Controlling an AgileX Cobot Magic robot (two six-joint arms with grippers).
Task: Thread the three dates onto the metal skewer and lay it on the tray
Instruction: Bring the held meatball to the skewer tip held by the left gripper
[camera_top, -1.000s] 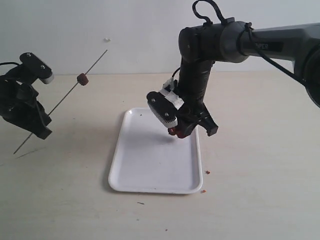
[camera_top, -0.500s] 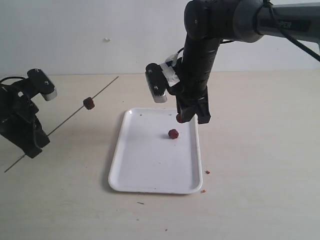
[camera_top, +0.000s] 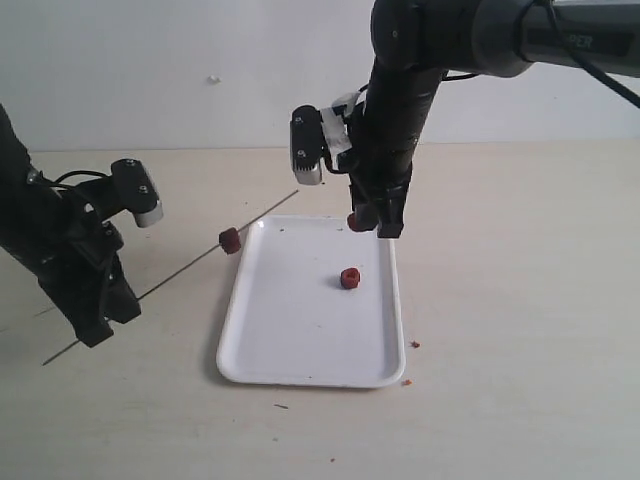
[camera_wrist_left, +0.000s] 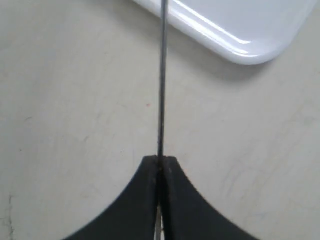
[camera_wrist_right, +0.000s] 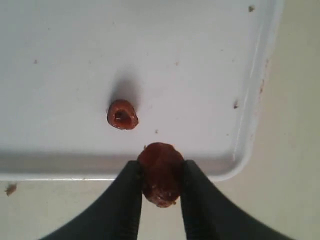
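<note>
My left gripper (camera_top: 100, 325) is shut on the metal skewer (camera_top: 180, 270), which slants up to the right toward the tray's far-left corner. One date (camera_top: 229, 240) is threaded on it near its upper end. In the left wrist view the skewer (camera_wrist_left: 162, 75) runs straight out from the closed fingertips (camera_wrist_left: 160, 161). My right gripper (camera_top: 372, 222) hangs above the tray's far edge, shut on a second date (camera_wrist_right: 160, 172). The third date (camera_top: 348, 278) lies loose on the white tray (camera_top: 290, 345); in the right wrist view this date (camera_wrist_right: 122, 114) sits on the tray (camera_wrist_right: 210, 60).
Small brown crumbs (camera_top: 414, 344) lie on the beige table just right of the tray's near corner. A white wall stands behind the table.
My right gripper rose from the tray with one date, leaving another lying on it. My left arm moved right and lowered the skewer, so its threaded date now hangs by the tray's left edge.
</note>
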